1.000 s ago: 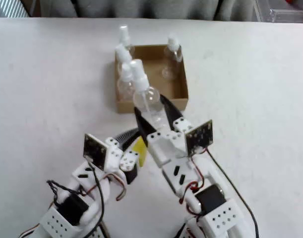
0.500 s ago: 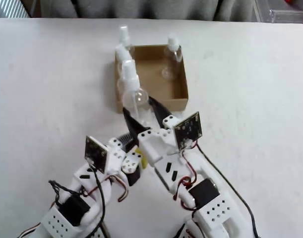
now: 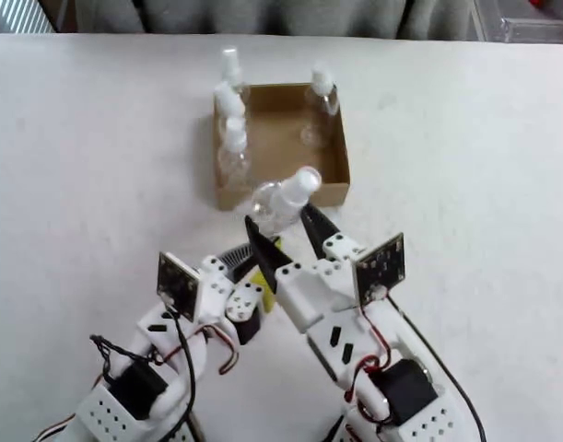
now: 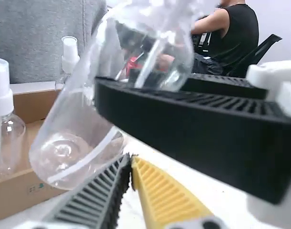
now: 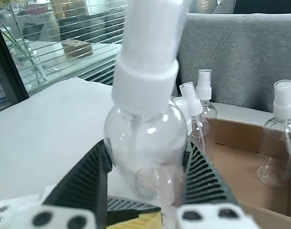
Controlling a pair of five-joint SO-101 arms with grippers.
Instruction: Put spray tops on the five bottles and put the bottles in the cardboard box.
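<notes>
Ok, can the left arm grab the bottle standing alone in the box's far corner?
Probably not yet. The right gripper and the tilted bottle it holds sit at the box's front edge, between the shut left gripper and that lone bottle.

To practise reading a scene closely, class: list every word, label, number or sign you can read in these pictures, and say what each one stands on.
No text here can be read.
cardboard box, outer wall: a small printed mark, too small and blurred to read.
held bottle and its spray top: plain, no label or print.
bottles in the box: no label or print seen.
</notes>
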